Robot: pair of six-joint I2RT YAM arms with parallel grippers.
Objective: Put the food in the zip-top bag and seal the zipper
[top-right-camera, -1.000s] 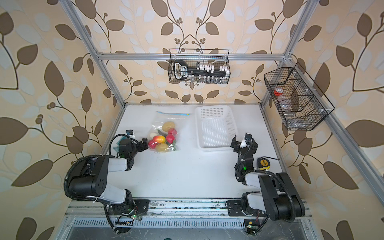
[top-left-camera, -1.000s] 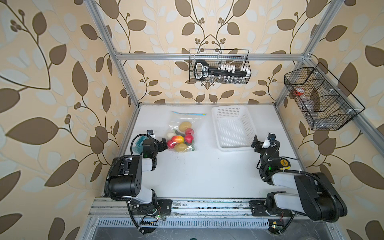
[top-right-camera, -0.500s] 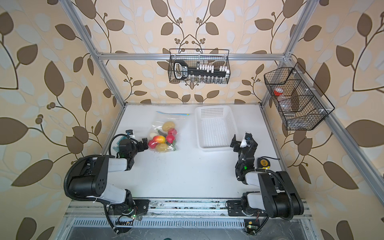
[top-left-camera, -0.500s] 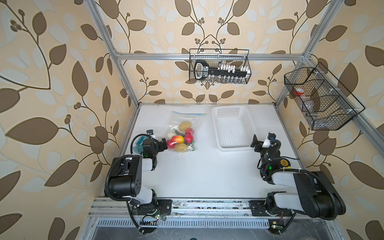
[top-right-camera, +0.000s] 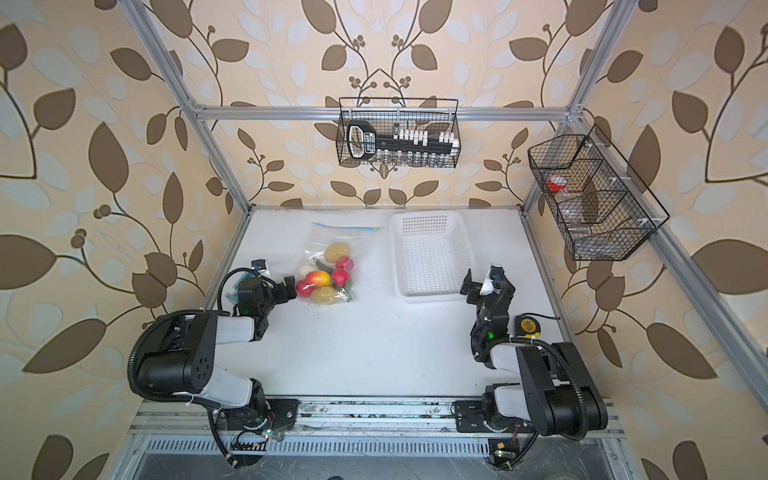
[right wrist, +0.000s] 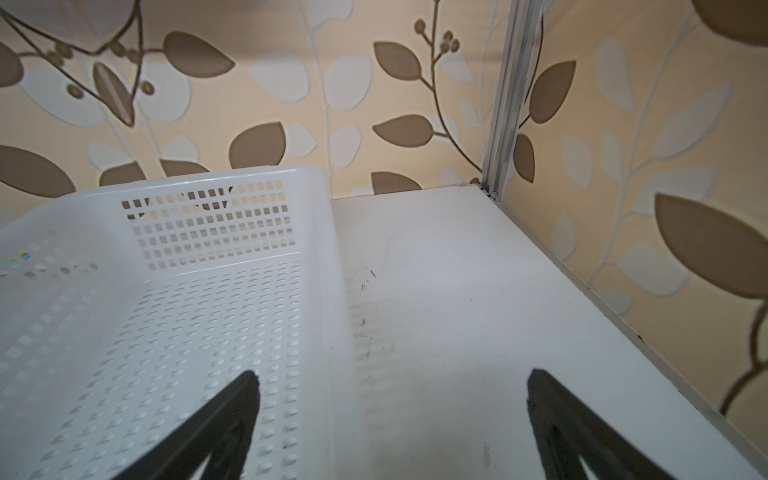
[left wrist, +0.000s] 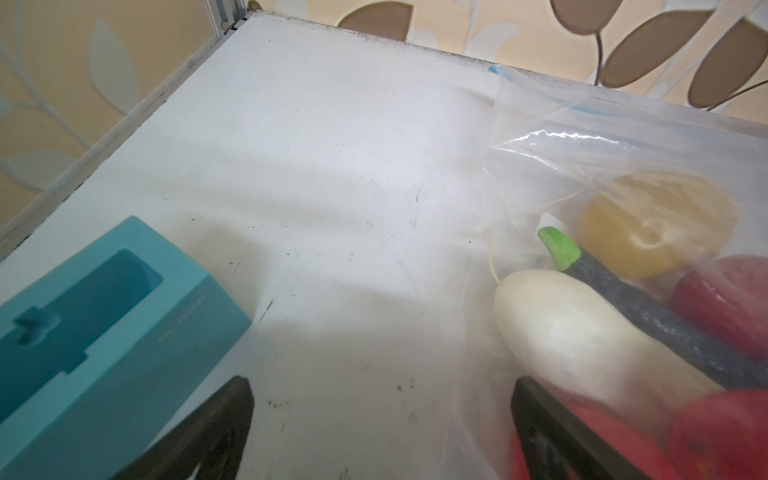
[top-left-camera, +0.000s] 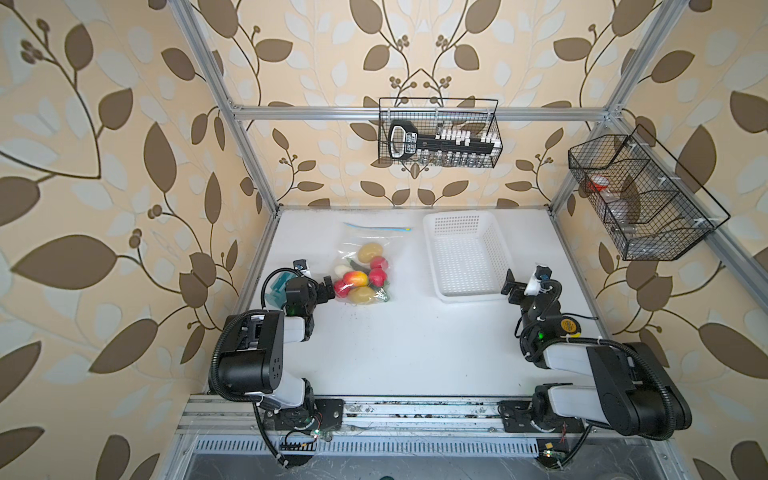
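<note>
White desk carries a white perforated basket toward its back right. A clear zip-top bag lies flat toward the back left, the food bunched in its near half and the zipper along its far edge, sealed or not I cannot tell. Left gripper sits at the bag's near left corner, jaws spread wide and clamping nothing, with a teal block just beside it near the desk's left edge. Right gripper is at the basket's near right corner, jaws equally wide, one finger over the basket and one over bare desk.
</note>
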